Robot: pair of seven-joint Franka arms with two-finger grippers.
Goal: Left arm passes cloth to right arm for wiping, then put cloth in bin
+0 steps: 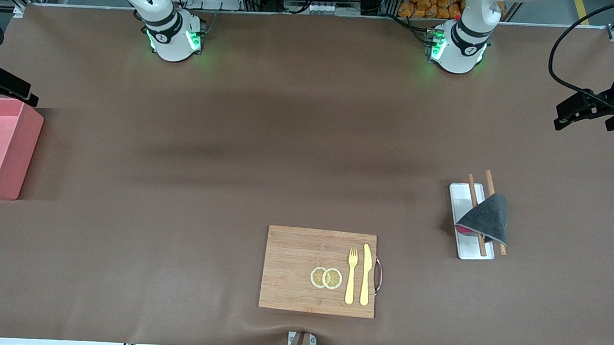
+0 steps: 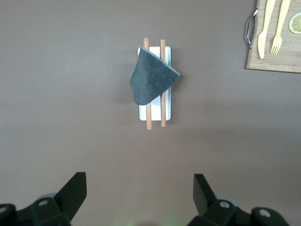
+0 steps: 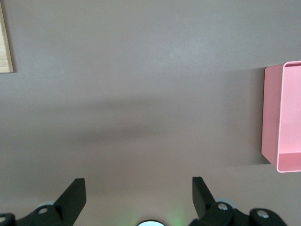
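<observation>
The dark grey cloth (image 1: pixel 486 220), folded to a triangle with a pink-red edge showing, lies across a white tray (image 1: pixel 462 197) and two wooden chopsticks (image 1: pixel 473 189) toward the left arm's end of the table. It also shows in the left wrist view (image 2: pixel 151 80). The pink bin (image 1: pixel 2 177) stands at the right arm's end and shows in the right wrist view (image 3: pixel 272 117). My left gripper (image 1: pixel 565 115) (image 2: pixel 139 181) is open and empty, high over the table's left-arm end. My right gripper (image 1: pixel 25 92) (image 3: pixel 138 183) is open and empty, up by the bin's corner.
A wooden board (image 1: pixel 291 269) with a metal handle lies near the front camera. It carries two lemon slices (image 1: pixel 326 277), a yellow fork (image 1: pixel 351 275) and a yellow knife (image 1: pixel 366 274). The board also shows in the left wrist view (image 2: pixel 277 61).
</observation>
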